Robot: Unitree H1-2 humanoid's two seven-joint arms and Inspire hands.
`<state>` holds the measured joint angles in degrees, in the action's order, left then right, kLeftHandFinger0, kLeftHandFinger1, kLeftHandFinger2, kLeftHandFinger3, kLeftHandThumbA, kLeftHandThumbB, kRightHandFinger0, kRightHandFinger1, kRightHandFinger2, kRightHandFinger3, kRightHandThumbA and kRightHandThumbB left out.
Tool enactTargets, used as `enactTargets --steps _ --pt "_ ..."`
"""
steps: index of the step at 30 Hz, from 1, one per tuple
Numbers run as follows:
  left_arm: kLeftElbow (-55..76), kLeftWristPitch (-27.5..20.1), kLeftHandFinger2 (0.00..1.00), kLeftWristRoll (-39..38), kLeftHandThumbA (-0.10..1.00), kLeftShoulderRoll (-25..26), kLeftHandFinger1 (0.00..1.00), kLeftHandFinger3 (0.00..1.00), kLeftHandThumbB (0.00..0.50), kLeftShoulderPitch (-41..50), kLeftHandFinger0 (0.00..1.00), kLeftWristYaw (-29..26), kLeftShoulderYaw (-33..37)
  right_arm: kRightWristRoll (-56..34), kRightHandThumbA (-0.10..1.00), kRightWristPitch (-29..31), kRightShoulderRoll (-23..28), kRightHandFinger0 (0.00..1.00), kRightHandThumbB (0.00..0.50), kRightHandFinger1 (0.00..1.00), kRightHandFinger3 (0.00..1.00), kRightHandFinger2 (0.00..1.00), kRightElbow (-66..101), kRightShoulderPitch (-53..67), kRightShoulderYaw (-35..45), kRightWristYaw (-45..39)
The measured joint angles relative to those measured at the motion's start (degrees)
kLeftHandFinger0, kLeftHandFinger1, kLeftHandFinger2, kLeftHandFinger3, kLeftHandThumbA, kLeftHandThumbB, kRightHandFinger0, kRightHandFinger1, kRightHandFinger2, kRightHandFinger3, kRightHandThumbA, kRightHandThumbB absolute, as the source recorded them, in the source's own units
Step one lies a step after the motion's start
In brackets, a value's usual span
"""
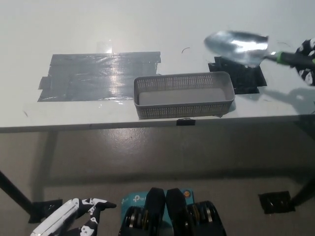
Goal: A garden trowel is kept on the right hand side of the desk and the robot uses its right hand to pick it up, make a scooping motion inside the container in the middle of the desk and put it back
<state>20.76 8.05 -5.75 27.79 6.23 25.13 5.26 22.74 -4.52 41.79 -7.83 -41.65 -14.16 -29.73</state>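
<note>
1 garden trowel, handle gripped in my right hand at right edge, blade reaching left of hand, raised over desk, beyond right end of container, left hand lower left, grip I cannot tell

Head view. The black right hand, at the desk's right edge, grips the handle of the garden trowel. Its blade hangs over a black tape patch, near the grey container's far right corner. The white left hand rests at lower left, empty.
</note>
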Motion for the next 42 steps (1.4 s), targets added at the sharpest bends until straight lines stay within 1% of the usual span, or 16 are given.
enactTargets --steps 8,9,17,20,24,25,26,29,32,33,34,35,36,39,41,42 --pt "0.0 0.1 0.76 -0.1 1.00 0.1 0.83 0.71 0.498 -0.1 0.90 0.0 0.0 0.0 -0.10 1.2 2.7 0.00 0.123 0.33 0.38 0.50 1.0 0.7 -1.5 -4.6" --pt "0.0 0.1 0.75 -0.2 1.00 0.1 0.83 0.71 0.500 -0.1 0.90 0.0 -0.1 0.1 -0.10 1.6 2.8 0.00 0.097 0.33 0.40 0.52 0.6 0.7 -1.6 -4.8" --pt "0.2 0.5 0.76 -0.5 1.00 0.3 0.85 0.70 0.500 -0.7 0.91 0.0 -0.1 1.7 -0.10 2.6 3.1 0.00 0.097 0.33 0.43 0.56 -3.4 -1.2 -2.9 -6.4" --pt "0.3 0.5 0.77 -0.5 1.00 0.3 0.84 0.71 0.500 -1.3 0.90 0.0 -0.1 2.9 -0.10 2.7 3.0 0.00 0.057 0.40 0.59 0.68 -3.9 -3.4 -3.3 -6.8" --pt "0.5 0.6 0.77 -0.5 1.00 0.4 0.84 0.71 0.500 -1.5 0.90 0.0 -0.1 4.2 -0.10 2.8 3.0 0.00 0.042 0.39 0.57 0.68 -3.1 -5.3 -4.4 -7.9" --pt "0.6 0.6 0.77 -0.5 1.00 0.5 0.84 0.72 0.500 -1.5 0.90 0.0 -0.1 4.4 -0.10 2.8 3.0 0.00 0.055 0.36 0.52 0.65 -2.9 -5.4 -4.5 -8.1" --pt "0.6 0.6 0.77 -0.5 1.00 0.5 0.84 0.72 0.500 -1.5 0.90 0.0 -0.1 4.9 -0.10 2.9 3.0 0.00 0.114 0.34 0.50 0.63 -2.5 -5.6 -5.0 -8.4" --pt "0.6 0.6 0.76 -0.5 1.00 0.6 0.85 0.72 0.500 -1.6 0.91 0.0 -0.1 5.6 -0.10 3.6 2.8 0.00 0.066 0.31 0.54 0.63 -1.6 -5.9 -6.3 -9.0" --pt "0.7 0.6 0.76 -0.6 1.00 0.6 0.84 0.72 0.500 -2.0 0.91 0.0 -0.1 7.0 -0.10 4.7 2.8 0.00 0.044 0.27 0.48 0.62 -0.4 -6.3 -8.0 -9.9" --pt "0.7 0.6 0.78 -0.6 1.00 0.6 0.86 0.72 0.500 -2.1 0.92 0.0 -0.1 7.3 -0.10 5.1 2.8 0.00 0.080 0.31 0.51 0.63 0.0 -6.4 -8.4 -10.2" --pt "0.7 0.7 0.79 -0.6 1.00 0.6 0.87 0.72 0.500 -2.3 0.92 0.0 0.0 7.7 -0.10 5.3 2.8 0.00 0.068 0.30 0.50 0.61 0.6 -6.4 -8.8 -10.5" --pt "0.7 0.7 0.79 -0.6 1.00 0.6 0.87 0.72 0.500 -2.4 0.92 0.0 0.0 8.1 -0.10 5.6 2.9 0.00 0.058 0.30 0.64 0.60 1.5 -6.4 -9.3 -11.0" --pt "0.8 0.8 0.79 -0.6 1.00 0.6 0.87 0.73 0.500 -2.5 0.92 0.1 0.0 8.6 -0.10 5.9 2.9 0.00 0.003 0.26 0.44 0.56 2.4 -6.4 -9.8 -11.3" --pt "0.8 0.9 0.78 -0.8 1.00 0.7 0.88 0.73 0.500 -3.0 0.93 0.4 -0.1 9.9 -0.10 6.7 2.9 0.00 0.000 0.20 0.17 0.48 4.1 -6.4 -10.5 -12.2" --pt "0.8 1.0 0.78 -0.9 1.00 0.7 0.86 0.73 0.500 -3.0 0.92 0.7 -0.1 10.6 -0.10 7.5 3.0 0.00 0.000 0.21 0.19 0.48 4.1 -6.4 -10.7 -12.5" --pt "0.8 1.0 0.78 -1.0 1.00 0.7 0.86 0.75 0.500 -3.0 0.92 0.8 -0.1 11.1 -0.10 7.8 3.0 0.09 0.001 0.32 0.38 0.58 4.0 -6.4 -10.8 -12.6"
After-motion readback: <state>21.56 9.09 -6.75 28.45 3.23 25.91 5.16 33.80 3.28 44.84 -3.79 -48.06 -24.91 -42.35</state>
